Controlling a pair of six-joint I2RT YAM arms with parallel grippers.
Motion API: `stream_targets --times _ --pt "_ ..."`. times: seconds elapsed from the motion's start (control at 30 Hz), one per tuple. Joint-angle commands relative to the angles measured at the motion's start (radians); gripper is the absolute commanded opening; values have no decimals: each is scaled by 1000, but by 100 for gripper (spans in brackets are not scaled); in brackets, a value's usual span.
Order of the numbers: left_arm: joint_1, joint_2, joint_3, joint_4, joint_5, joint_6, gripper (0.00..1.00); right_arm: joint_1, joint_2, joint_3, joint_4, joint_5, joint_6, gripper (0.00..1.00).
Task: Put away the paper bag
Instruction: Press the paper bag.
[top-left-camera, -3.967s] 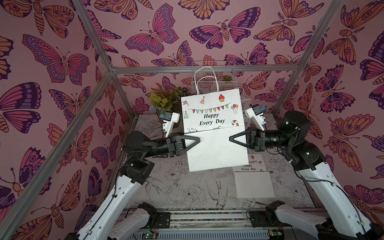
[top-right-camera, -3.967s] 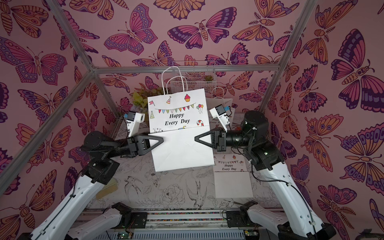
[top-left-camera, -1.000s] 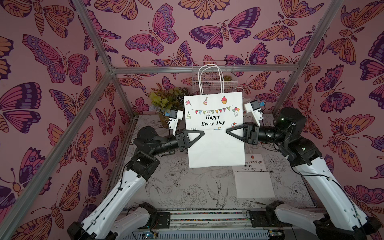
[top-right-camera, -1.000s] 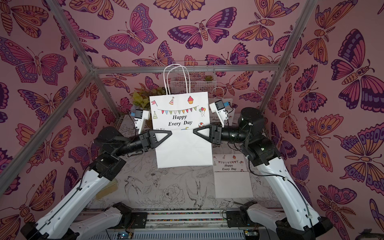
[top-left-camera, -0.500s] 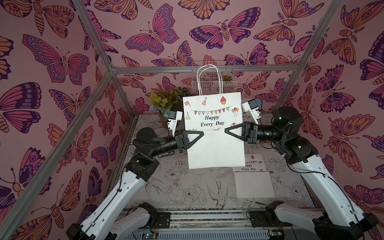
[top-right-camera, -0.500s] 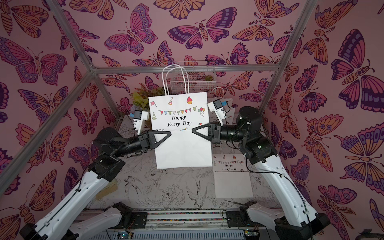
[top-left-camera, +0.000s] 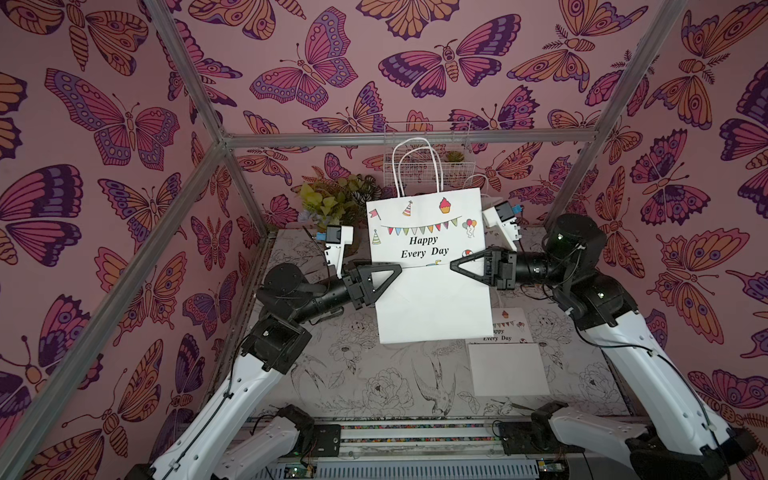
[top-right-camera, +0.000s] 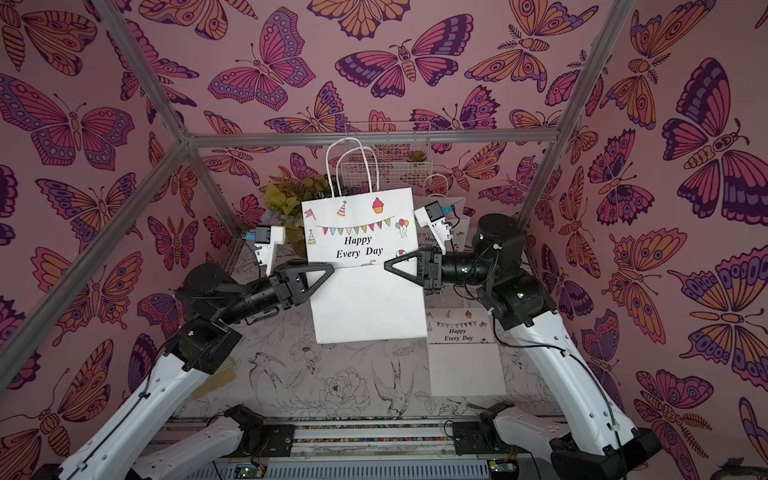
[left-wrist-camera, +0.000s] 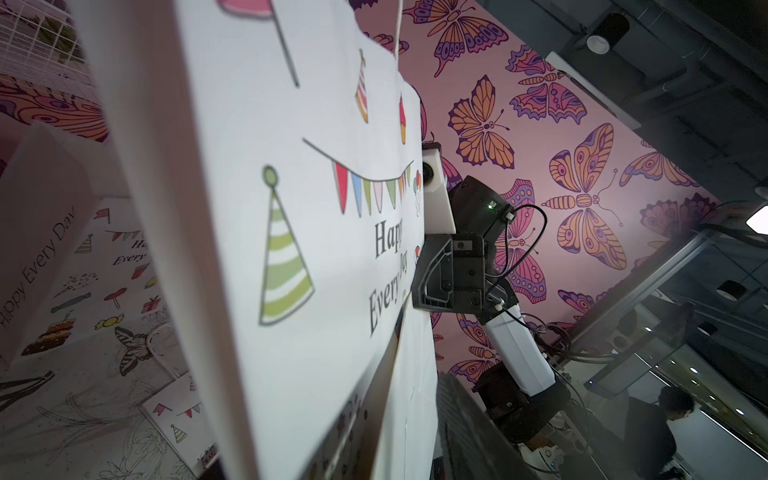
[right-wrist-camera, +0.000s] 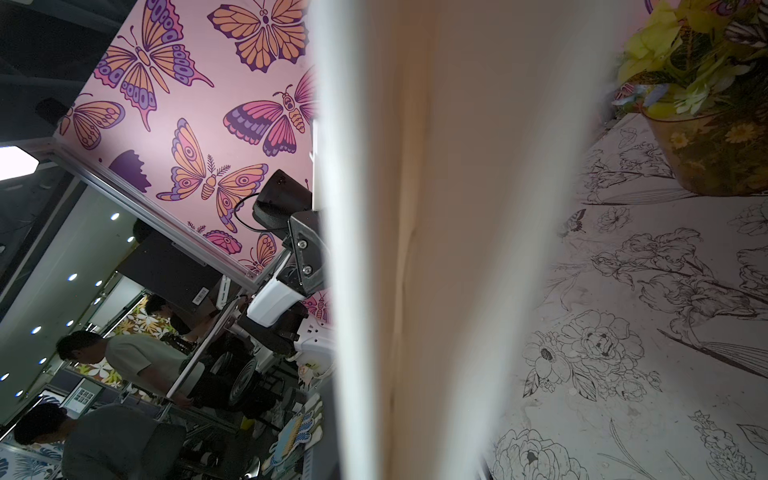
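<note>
A white paper bag (top-left-camera: 428, 299) (top-right-camera: 365, 299) printed "Happy Every Day" hangs upright in mid-air over the table, creased across its middle. My right gripper (top-left-camera: 454, 264) (top-right-camera: 388, 264) is shut on its right edge at the crease. My left gripper (top-left-camera: 397, 269) (top-right-camera: 330, 270) reaches over the left edge at the same height. In the left wrist view the bag (left-wrist-camera: 291, 208) fills the middle, and one dark finger (left-wrist-camera: 478, 424) stands off beside the paper with its pad face showing. The right wrist view shows the bag (right-wrist-camera: 415, 249) edge-on, with the fingers hidden.
A second flat bag (top-left-camera: 505, 357) (top-right-camera: 461, 357) lies on the flower-print table at the right. A potted plant (top-left-camera: 332, 199) (right-wrist-camera: 706, 137) stands at the back left. A wire basket (top-left-camera: 428, 162) hangs on the back wall behind the handles. More bags (left-wrist-camera: 124, 270) lie at the back.
Since four seconds ago the left arm has drawn its elbow in towards the bag. The bag hangs almost where it was, a touch lower than half a second ago.
</note>
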Motion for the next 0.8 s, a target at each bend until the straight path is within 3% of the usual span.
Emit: stream_targets --times 0.0,0.07,0.1,0.2,0.37,0.47,0.53,0.67,0.77 --pt "0 -16 16 -2 -91 41 50 7 -23 17 -27 -28 -12 0" --pt "0 -9 24 0 -102 40 43 8 -28 12 -41 -33 -16 0" --pt "0 -4 27 1 -104 37 35 8 -32 10 -50 -33 -21 0" --pt "0 1 28 7 -108 27 0 8 -48 -1 -64 -32 -28 0" --pt "0 -9 22 7 -114 21 0 8 -59 -15 -80 -29 -40 0" --pt "0 -10 27 7 -117 28 31 9 -59 -19 -82 -29 -42 0" --pt "1 -5 42 -3 -122 44 41 9 -57 -19 -89 -29 -48 0" --pt "2 12 91 -37 -140 89 41 11 -55 -13 -124 -26 -72 0" --pt "4 26 114 -44 -147 99 30 11 -60 -11 -146 -24 -90 0"
